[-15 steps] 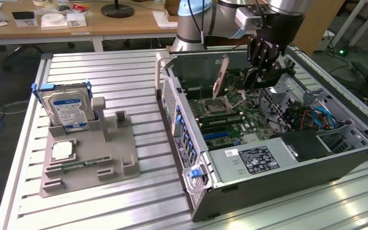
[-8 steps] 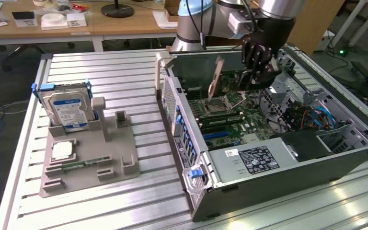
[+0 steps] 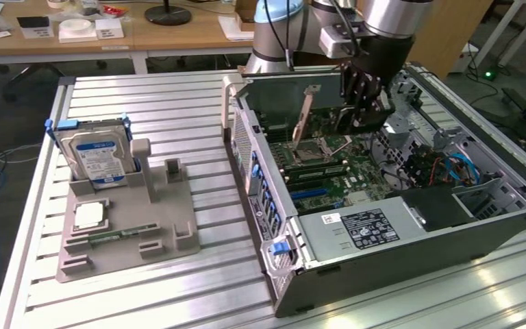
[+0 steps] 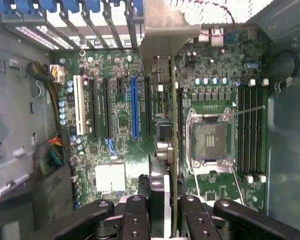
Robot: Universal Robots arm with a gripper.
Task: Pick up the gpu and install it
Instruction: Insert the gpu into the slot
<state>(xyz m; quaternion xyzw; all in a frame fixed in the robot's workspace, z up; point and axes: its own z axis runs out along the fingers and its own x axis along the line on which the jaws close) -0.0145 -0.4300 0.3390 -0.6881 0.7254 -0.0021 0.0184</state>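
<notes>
My gripper (image 3: 361, 122) reaches down into the open computer case (image 3: 382, 264) and is shut on the gpu (image 3: 305, 118). The card hangs on edge above the motherboard (image 3: 336, 181), its pale metal bracket toward the case's rear wall. In the wrist view the gpu (image 4: 173, 130) shows edge-on as a thin line running from my gripper (image 4: 162, 215) up to its bracket (image 4: 165, 35). It hovers between the expansion slots and the CPU socket (image 4: 210, 140), just beside the socket. Whether it touches a slot is not visible.
A grey parts holder (image 3: 167, 229) on the slatted aluminium table (image 3: 172, 103) carries a silver hard drive with a blue label (image 3: 98, 154) and a small green memory stick (image 3: 117, 236). Inside the case are the power supply (image 3: 364, 229), drive cages and cable bundles (image 3: 446, 168).
</notes>
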